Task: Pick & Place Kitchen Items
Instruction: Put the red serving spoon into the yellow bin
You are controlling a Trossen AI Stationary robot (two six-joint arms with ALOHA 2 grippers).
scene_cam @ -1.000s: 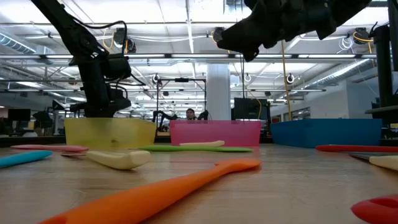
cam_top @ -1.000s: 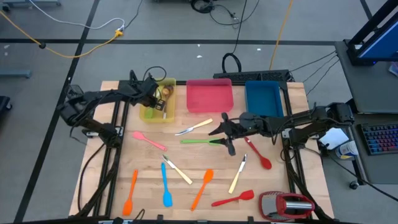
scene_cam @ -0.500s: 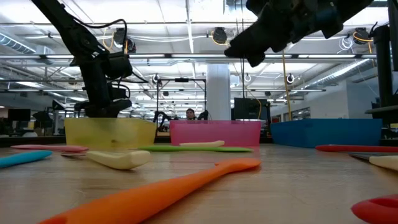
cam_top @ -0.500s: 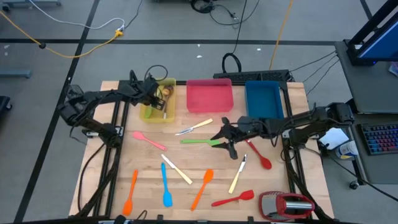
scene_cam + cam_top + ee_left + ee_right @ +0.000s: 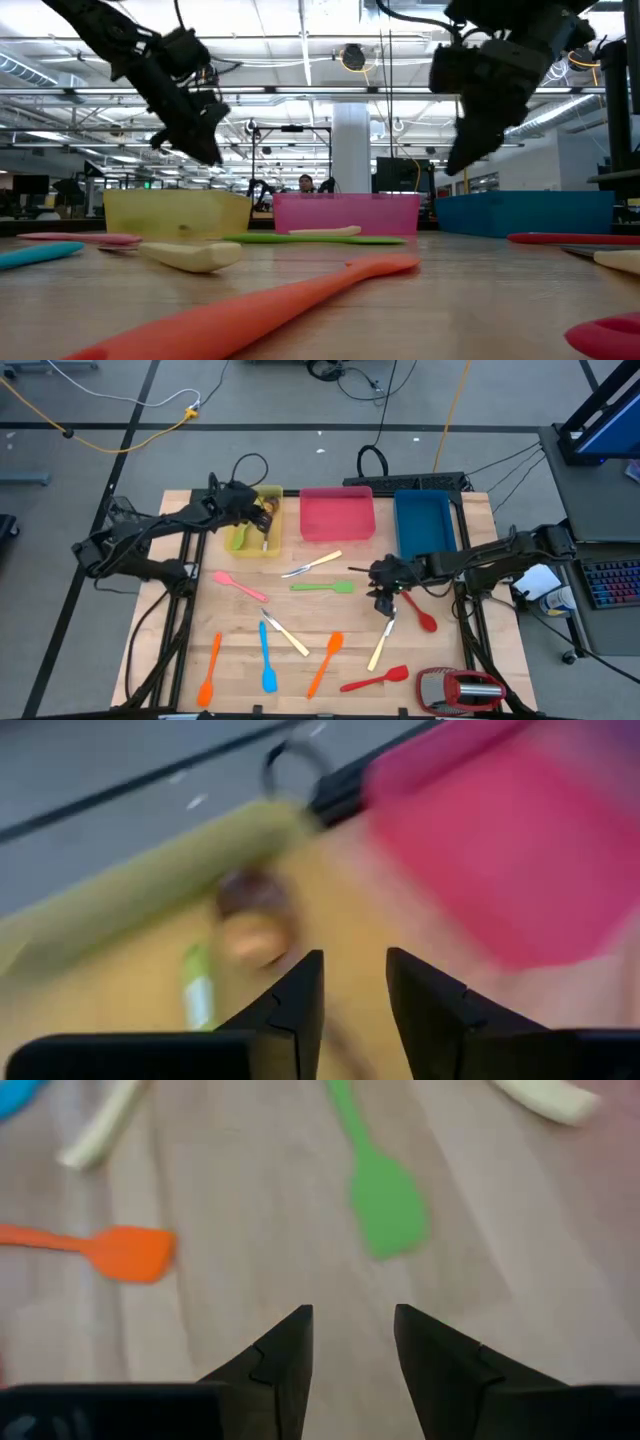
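Several kitchen items lie flat on the wooden table: a green spatula point(image 5: 322, 587), a pink spatula point(image 5: 240, 586), two orange spatulas point(image 5: 326, 662) point(image 5: 209, 668), a blue spatula point(image 5: 266, 658), a red spatula point(image 5: 375, 678), a red spoon point(image 5: 418, 610) and cream-handled knives point(image 5: 381, 642) point(image 5: 285, 632) point(image 5: 312, 565). My left gripper point(image 5: 255, 510) point(image 5: 355, 985) hangs open above the yellow tray point(image 5: 272, 545), which holds a few items. My right gripper point(image 5: 385, 602) point(image 5: 352, 1340) stands open above bare table, slanting down, just right of the green spatula point(image 5: 375, 1190), with nothing between its fingers.
A pink tray point(image 5: 337, 513) and a blue tray point(image 5: 423, 520) stand beside the yellow one along the far edge. A bulky red-and-silver gadget point(image 5: 460, 688) sits at the near right corner. Bare wood shows at the table's left side.
My left gripper has risen out of the yellow tray and now hangs above it, tipped less steeply. My right gripper has moved toward the table's right and near edges, sunk a little, and tipped from nearly level to slanting down.
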